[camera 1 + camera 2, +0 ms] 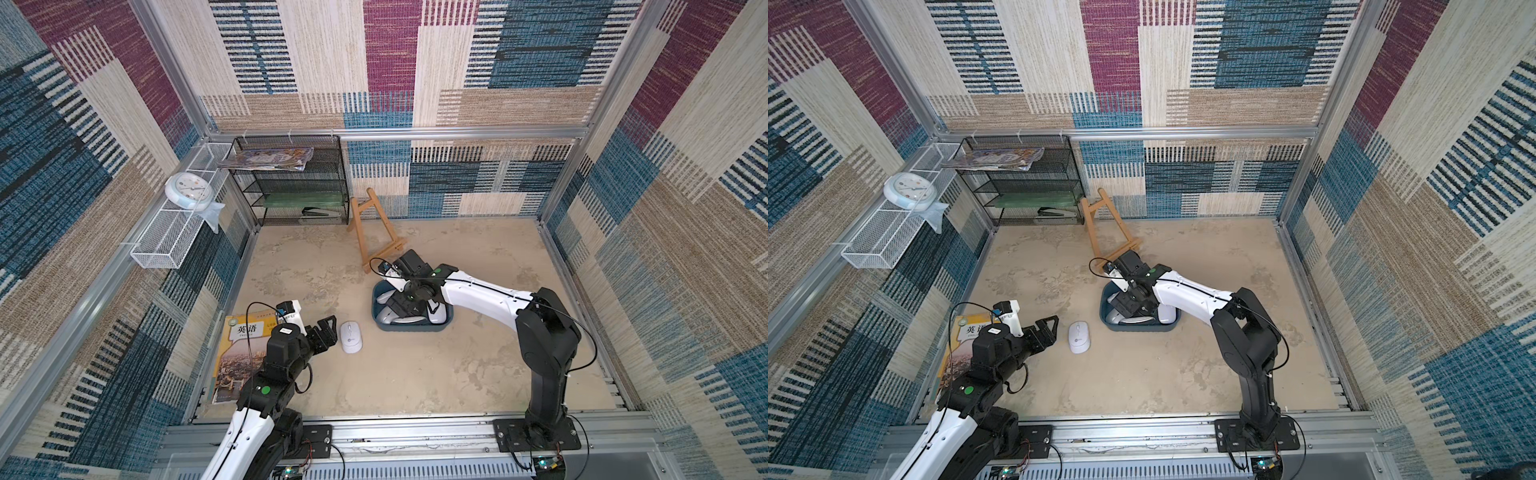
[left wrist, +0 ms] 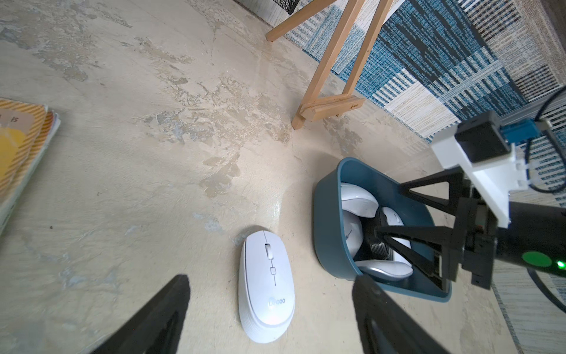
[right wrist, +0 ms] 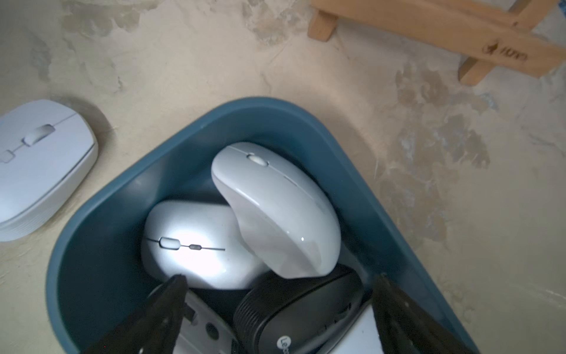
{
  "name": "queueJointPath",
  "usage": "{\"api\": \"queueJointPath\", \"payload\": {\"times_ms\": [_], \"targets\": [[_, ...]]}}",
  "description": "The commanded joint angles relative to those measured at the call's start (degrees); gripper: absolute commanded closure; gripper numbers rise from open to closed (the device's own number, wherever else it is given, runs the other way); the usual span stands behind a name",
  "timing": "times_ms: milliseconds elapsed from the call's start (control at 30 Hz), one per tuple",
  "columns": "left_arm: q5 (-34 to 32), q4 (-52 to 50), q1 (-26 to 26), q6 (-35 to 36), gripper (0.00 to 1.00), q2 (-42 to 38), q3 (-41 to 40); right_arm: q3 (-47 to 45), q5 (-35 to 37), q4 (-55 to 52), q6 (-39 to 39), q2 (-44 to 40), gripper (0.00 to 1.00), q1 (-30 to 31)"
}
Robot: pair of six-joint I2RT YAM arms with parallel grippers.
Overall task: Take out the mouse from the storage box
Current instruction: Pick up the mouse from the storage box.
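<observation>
1. Lettering "Lecoo" marks the flat white plastic mouse, on the table at eight o'clock of the shallow dark-teal plastic storage box.
2. Left gripper, jaws apart, has it just beside, at three o'clock.
3. Right gripper, jaws apart, reaches inside the box.

Patchwork woven walls enclose a mottled beige floor, seemingly daylit.

Cover of the book, lower left in both top views: heading 英语 in dark characters; small line under it too fine to read
White mouse beside the blue box: grey logo near its tail, glare across it, reads L..coo
Black mouse inside the box: white letters "Lec", rest cut off
Wooden easel: burnt-in stamp, not legible
</observation>
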Motion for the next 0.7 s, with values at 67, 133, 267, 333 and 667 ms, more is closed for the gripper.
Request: {"api": "queueJointPath", "payload": {"times_ms": [67,133,267,333,667], "targets": [[0.9,-0.3,0.1,1.3,0.13,-0.2,0.3,6.0,0.5,-5.2,-4.7,5.4,0.03,0.1],[1.3,-0.5,0.1,1.3,0.13,-0.7,0.4,7.6,0.8,-6.4,-5.2,6.9,0.05,0.2],[1.1,-0.6,0.1,1.2,0.13,-1.4,0.2,8.4,2.6,-5.7,-5.8,8.1,0.05,0.2],[1.6,-0.4,0.1,1.1,0.13,-1.1,0.3,9.4,2.8,-6.4,-6.0,9.2,0.05,0.2],[1.3,-0.3,0.1,1.1,0.12,-1.2,0.1,12.0,4.2,-6.6,-7.2,13.5,0.24,1.1]]}}
